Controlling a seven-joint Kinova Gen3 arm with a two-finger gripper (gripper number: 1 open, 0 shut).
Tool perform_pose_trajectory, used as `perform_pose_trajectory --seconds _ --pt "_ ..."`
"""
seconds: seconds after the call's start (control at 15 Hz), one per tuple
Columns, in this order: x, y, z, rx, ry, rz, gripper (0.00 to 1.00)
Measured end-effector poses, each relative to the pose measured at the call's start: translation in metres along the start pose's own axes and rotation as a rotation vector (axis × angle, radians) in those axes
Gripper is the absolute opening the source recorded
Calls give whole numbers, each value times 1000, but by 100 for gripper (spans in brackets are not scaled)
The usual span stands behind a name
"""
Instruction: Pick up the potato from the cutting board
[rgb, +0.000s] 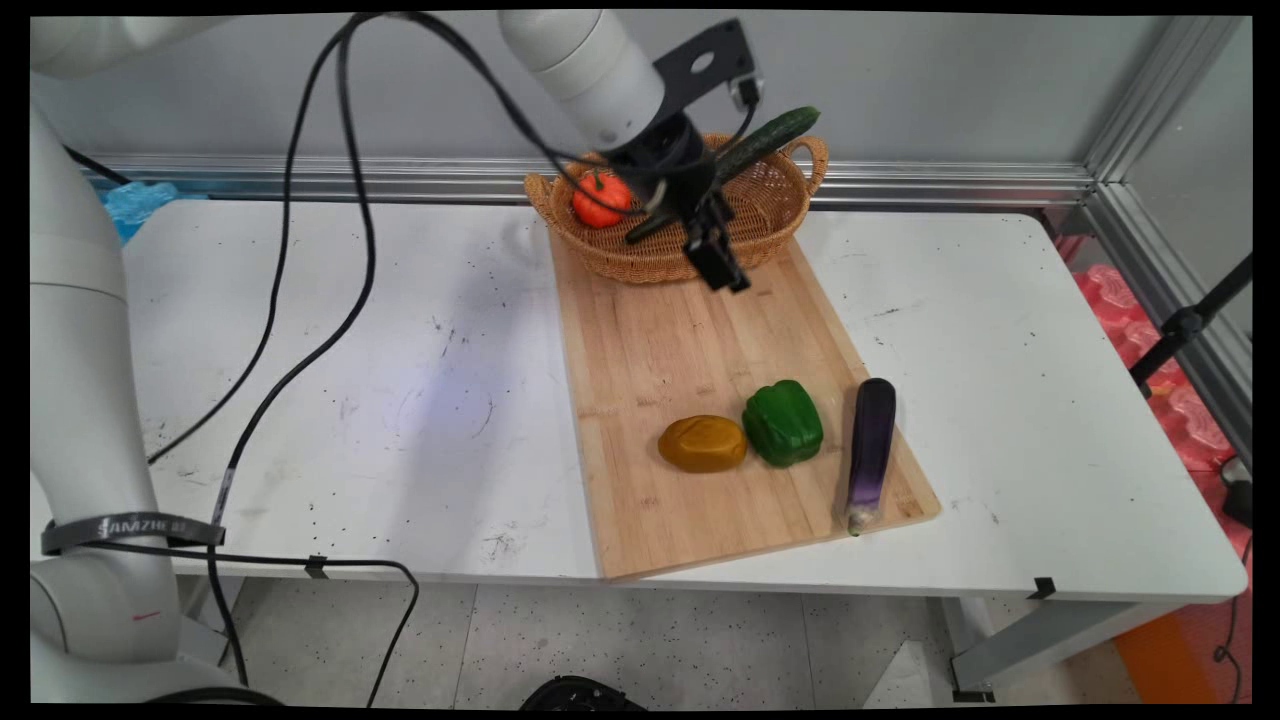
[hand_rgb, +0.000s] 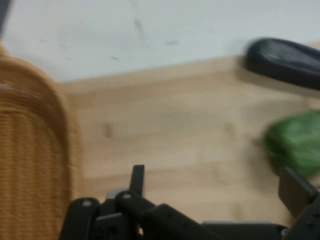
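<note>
ITEM: black two-finger hand (rgb: 712, 252). Hangs over the far end of the pale wooden cutting board (rgb: 690, 340), just in front of the woven wicker basket w/ handles (rgb: 770, 205). Fingers (hand_rgb: 137, 177) stand apart in hand view, nothing between them.

NEAREST: basket, on far end of board. Holds a round orange-red tomato-like fruit (rgb: 600, 200); a long dark green cucumber (rgb: 770, 140) leans over its rim, tilted.

ALSO ON BOARD, near end, well apart from hand: flat brown-yellow potato-shaped lump (rgb: 703, 443); glossy green bell pepper (rgb: 783, 423) just beside it; long dark purple aubergine (rgb: 870, 450) at board's right edge.

HANDLING (judgement): all look like light, stiff toy produce w/ smooth skins, prob. slippery. Pepper: grip across its lobed mid-body. Aubergine, cucumber: grip across the middle, crosswise to length.

SUPPORT: white table (rgb: 400, 400), speckled.
</note>
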Motion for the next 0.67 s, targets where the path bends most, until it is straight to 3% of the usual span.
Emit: perform_pose_trajectory --seconds 0.4,0.67 --pt "-21 58 -2 -26 -45 35 100" --pt "-32 81 4 -33 -53 50 100"
